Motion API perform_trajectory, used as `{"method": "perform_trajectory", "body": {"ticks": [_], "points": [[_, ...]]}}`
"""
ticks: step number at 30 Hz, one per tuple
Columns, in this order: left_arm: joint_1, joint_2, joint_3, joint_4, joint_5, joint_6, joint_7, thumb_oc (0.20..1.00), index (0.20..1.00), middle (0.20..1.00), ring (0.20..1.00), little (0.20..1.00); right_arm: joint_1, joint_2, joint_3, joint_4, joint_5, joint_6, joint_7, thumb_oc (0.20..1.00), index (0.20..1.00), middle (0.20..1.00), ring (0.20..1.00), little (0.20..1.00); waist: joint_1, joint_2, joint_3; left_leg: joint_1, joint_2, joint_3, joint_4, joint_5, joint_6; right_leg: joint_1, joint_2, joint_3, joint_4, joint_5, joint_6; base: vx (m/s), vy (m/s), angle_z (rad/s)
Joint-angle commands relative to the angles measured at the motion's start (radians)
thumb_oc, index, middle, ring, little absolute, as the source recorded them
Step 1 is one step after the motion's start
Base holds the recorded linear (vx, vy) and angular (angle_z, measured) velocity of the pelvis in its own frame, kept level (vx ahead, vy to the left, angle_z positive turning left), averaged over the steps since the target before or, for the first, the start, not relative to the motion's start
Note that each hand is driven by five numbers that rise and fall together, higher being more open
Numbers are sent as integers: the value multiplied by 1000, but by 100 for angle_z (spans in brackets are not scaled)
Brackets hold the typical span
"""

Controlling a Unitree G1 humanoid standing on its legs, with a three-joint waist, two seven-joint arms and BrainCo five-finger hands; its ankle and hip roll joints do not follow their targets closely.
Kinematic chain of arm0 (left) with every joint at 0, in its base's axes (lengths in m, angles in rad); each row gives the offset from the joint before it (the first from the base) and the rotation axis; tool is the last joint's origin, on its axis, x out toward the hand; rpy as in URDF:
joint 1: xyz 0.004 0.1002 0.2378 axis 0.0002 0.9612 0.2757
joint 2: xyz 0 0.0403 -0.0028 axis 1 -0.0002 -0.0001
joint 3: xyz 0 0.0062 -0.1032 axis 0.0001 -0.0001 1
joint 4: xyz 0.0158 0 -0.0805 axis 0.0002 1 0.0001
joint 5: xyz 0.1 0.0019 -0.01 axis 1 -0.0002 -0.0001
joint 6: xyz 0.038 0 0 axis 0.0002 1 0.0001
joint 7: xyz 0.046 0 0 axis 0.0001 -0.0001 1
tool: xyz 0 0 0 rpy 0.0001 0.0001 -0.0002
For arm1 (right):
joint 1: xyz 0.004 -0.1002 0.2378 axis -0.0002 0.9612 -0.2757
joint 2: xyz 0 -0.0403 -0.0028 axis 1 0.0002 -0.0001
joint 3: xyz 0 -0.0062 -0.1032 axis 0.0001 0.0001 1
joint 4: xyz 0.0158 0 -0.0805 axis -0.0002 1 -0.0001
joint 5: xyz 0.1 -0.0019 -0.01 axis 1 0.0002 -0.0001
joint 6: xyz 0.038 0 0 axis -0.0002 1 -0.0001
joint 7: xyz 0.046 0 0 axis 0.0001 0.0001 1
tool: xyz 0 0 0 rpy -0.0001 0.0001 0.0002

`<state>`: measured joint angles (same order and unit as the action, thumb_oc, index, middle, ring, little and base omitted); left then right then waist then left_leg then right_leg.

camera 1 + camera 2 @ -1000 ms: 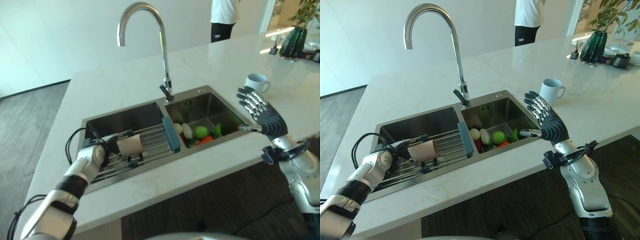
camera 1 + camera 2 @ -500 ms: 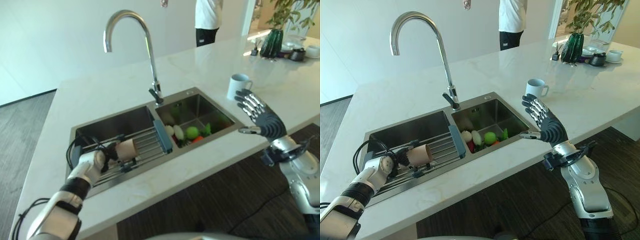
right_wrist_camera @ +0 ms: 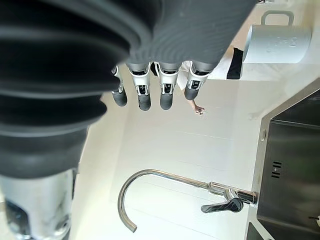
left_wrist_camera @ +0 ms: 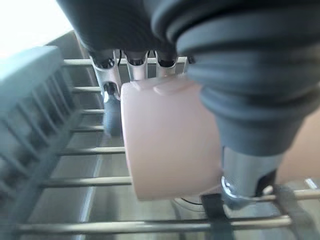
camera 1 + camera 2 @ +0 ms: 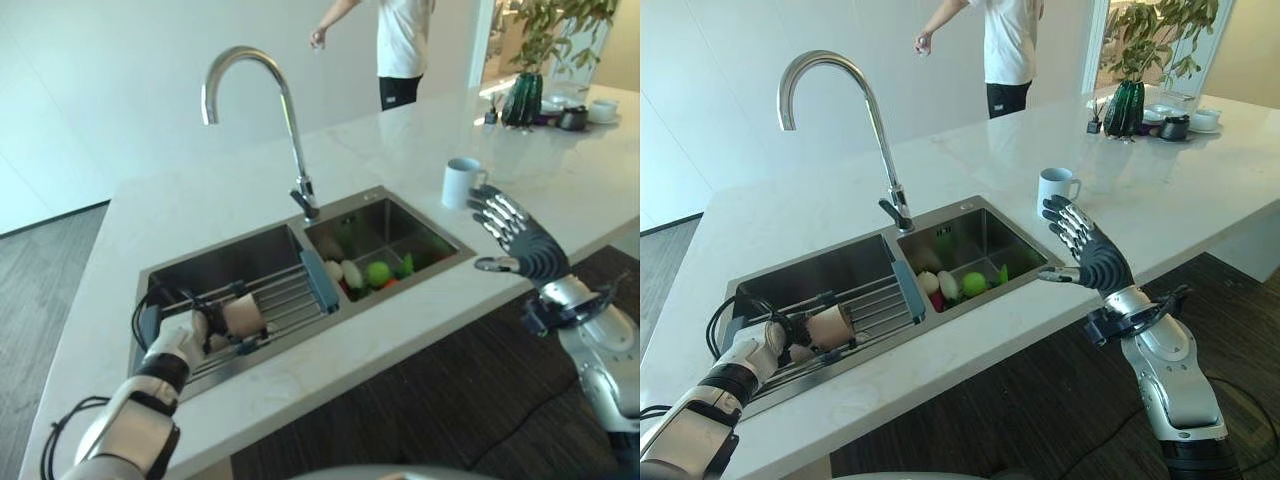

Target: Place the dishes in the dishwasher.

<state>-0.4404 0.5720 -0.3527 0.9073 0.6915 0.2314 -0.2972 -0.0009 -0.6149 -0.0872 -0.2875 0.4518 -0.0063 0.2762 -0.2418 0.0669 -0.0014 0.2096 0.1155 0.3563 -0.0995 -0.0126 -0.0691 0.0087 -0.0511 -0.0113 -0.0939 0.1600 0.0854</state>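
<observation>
- Left eye view: the left hand (image 5: 190,330) lies over the wire rack (image 5: 285,295) in the left basin of the sink (image 5: 200,262), its fingers curled round a pale pink cup (image 5: 243,315) lying on its side. Beyond the cup, the rack's blue end piece (image 5: 320,281) stands at the divider between the basins.
- Right eye view: the right hand (image 5: 1095,262) is raised above the counter (image 5: 1200,185) edge, fingers spread and straight, holding nothing. A white mug (image 5: 1054,187) stands on the counter just past its fingertips. Toward the other arm from this hand, the right basin holds vegetables (image 5: 974,284). The faucet (image 5: 865,110) arches behind the sink, and a person (image 5: 1008,45) stands at the counter's far side. A dark green vase (image 5: 1124,107) with a plant stands farther along the counter.
- Left wrist view: the fingers (image 4: 111,82) and thumb (image 4: 246,172) clasp the pink cup (image 4: 167,137) from opposite sides, with the rack bars (image 4: 90,181) directly beneath it.
- Right wrist view: the fingers (image 3: 145,92) extend straight and apart, touching nothing; the mug (image 3: 276,44) and faucet (image 3: 165,187) lie past them.
</observation>
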Motion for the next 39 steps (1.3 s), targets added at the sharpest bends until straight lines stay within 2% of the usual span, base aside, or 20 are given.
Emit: {"method": "perform_trajectory", "body": {"ticks": [1, 7, 12, 13, 18, 22, 30, 33, 35, 39], "points": [[9, 19, -34, 108, 99, -8, 58, 200, 200, 200, 200, 200, -70, -1, -29, -50, 14, -49, -3, 1000, 1000, 1000, 1000, 1000, -15, -31, 44, 5, 38, -54, 12, -54, -13, 109, -63, -5, 7, -154, 93, -21, 0, -12], [34, 17, -31, 58, 98, -39, 115, 200, 200, 200, 200, 200, -56, 10, -30, -43, -1, -73, -2, 1000, 1000, 1000, 1000, 1000, -1, -34, 47, 4, 36, -64, 12, -54, -12, 112, -66, -17, 7, -152, 93, -11, 0, 0], [36, 26, -25, 49, 43, -68, 167, 200, 200, 200, 200, 200, -61, 6, -21, -37, -9, -79, -24, 1000, 1000, 1000, 1000, 1000, 9, -37, 48, 0, 35, -74, 12, -54, -13, 114, -70, -27, 7, -152, 93, -22, -2, 7], [41, 41, -6, 30, -3, -96, 193, 200, 200, 200, 200, 200, -55, 7, -20, -32, -12, -87, -29, 1000, 1000, 1000, 1000, 1000, 16, -37, 48, -1, 34, -78, 12, -53, -13, 115, -71, -34, 7, -152, 93, -13, -1, 14], [57, 84, 48, -38, -154, -127, 203, 200, 200, 200, 200, 200, -55, 11, -18, -26, -23, -93, -37, 1000, 1000, 1000, 1000, 1000, 35, -32, 52, -3, 33, -95, 12, -49, -16, 120, -76, -49, 7, -153, 93, -8, 5, 6], [91, 144, 125, -172, -298, -176, 272, 200, 200, 200, 200, 200, -33, 18, -29, -23, -30, -105, -54, 1000, 1000, 1000, 1000, 1000, 60, -34, 55, -8, 34, -111, 12, -47, -17, 124, -81, -70, 7, -155, 94, -11, -9, 8], [197, 208, 276, -371, -472, -257, 396, 200, 200, 200, 200, 200, -10, 19, -53, -22, -32, -110, -62, 1000, 1000, 1000, 1000, 1000, 98, -39, 58, -19, 33, -142, 12, -41, -22, 130, -89, -98, 7, -160, 90, -8, 3, 15], [221, 185, 362, -487, -588, -304, 455, 200, 200, 200, 200, 200, -7, 38, -53, -19, -48, -113, -73, 1000, 1000, 1000, 1000, 1000, 117, -47, 57, -24, 34, -156, 12, -38, -24, 133, -94, -114, 7, -162, 87, 1, -6, 6], [228, 171, 390, -526, -611, -309, 465, 200, 200, 200, 200, 200, -8, 45, -52, -17, -54, -113, -74, 1000, 1000, 1000, 1000, 1000, 122, -49, 56, -26, 35, -160, 12, -37, -25, 135, -95, -119, 7, -163, 86, -1, -19, 7], [241, 110, 468, -647, -727, -374, 499, 200, 200, 200, 200, 200, -8, 76, -48, -21, -79, -107, -85, 1000, 1000, 1000, 1000, 1000, 137, -58, 54, -32, 36, -174, 12, -36, -28, 138, -99, -131, 7, -168, 83, -3, -34, 16]]}}
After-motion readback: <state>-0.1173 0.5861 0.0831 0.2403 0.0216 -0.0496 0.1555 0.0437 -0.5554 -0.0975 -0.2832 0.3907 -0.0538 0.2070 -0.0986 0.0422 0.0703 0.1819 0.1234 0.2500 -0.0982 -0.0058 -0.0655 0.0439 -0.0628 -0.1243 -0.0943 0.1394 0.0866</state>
